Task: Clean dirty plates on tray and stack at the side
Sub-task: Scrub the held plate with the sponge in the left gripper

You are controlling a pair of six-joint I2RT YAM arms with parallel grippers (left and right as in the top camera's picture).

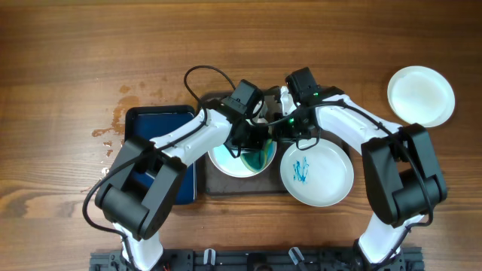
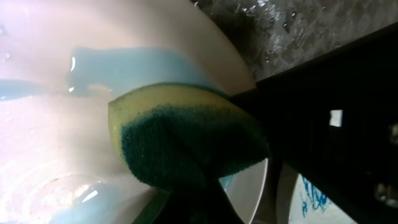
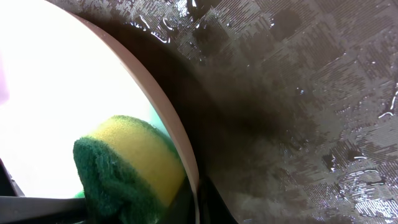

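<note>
On the dark tray [image 1: 218, 187] lies a white plate [image 1: 226, 162] with bluish water on its face. My left gripper [image 1: 254, 143] is shut on a yellow-and-green sponge [image 2: 186, 143] that presses on this plate [image 2: 50, 137]. The right gripper [image 1: 280, 128] is shut on the same plate's rim [image 3: 171, 118], one finger on each side of it, with the sponge [image 3: 124, 162] just inside. A second plate [image 1: 316, 173] with blue scribbles rests at the tray's right end, partly over its edge. A clean white plate [image 1: 421, 95] sits on the table at the far right.
A smaller dark blue tray [image 1: 158, 120] lies left of the big tray, half under my left arm. Water spots [image 1: 113, 124] mark the wood beside it. The big tray's floor [image 3: 298, 93] is wet.
</note>
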